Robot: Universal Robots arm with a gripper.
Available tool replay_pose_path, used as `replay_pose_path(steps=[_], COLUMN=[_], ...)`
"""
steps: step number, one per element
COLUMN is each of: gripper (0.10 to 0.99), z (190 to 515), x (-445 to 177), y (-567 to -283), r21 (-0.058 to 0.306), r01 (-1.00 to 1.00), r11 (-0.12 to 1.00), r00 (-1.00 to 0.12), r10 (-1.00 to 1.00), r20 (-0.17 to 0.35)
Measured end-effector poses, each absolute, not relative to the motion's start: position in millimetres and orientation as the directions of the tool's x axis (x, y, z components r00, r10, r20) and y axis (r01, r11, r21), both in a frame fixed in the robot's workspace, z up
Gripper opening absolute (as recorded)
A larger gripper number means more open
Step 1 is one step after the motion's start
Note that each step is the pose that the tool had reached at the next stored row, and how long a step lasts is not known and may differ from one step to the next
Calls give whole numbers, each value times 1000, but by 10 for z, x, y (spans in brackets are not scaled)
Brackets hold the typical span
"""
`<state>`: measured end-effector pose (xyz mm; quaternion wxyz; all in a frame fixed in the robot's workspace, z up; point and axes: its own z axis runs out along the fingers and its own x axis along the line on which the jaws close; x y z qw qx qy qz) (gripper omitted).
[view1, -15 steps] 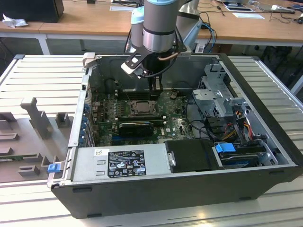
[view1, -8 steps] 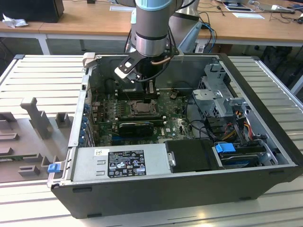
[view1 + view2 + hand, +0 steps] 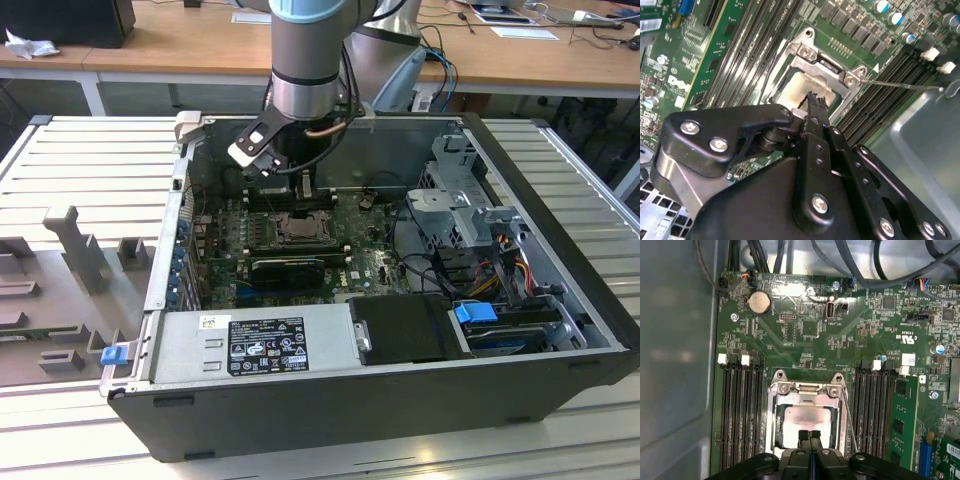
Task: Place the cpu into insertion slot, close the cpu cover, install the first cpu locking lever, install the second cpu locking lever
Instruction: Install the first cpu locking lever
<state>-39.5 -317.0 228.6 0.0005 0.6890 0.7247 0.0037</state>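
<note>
The cpu lies flat in the insertion slot, its pale metal top showing through the window of the cpu cover. The silvery cover lies down over it, also seen in the second wrist view as the cpu cover around the cpu. My gripper hangs just above the cpu's edge, fingers pressed together with nothing between them; the exterior view has the gripper directly over the socket. A thin locking lever runs along one side of the socket, and the locking lever stretches out over the memory slots.
Black memory slots flank the socket on both sides. The open computer case walls in the board, with a power supply in front, a drive cage at the exterior view's right, and cables by the board's edge.
</note>
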Motion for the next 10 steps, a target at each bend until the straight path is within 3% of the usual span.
replay_pose_path(steps=[10], gripper=[106], z=[2583], x=[-407], y=[-3170], r21=[6], r01=[999], r11=[50], r00=[-50], r10=[999], r20=[-4])
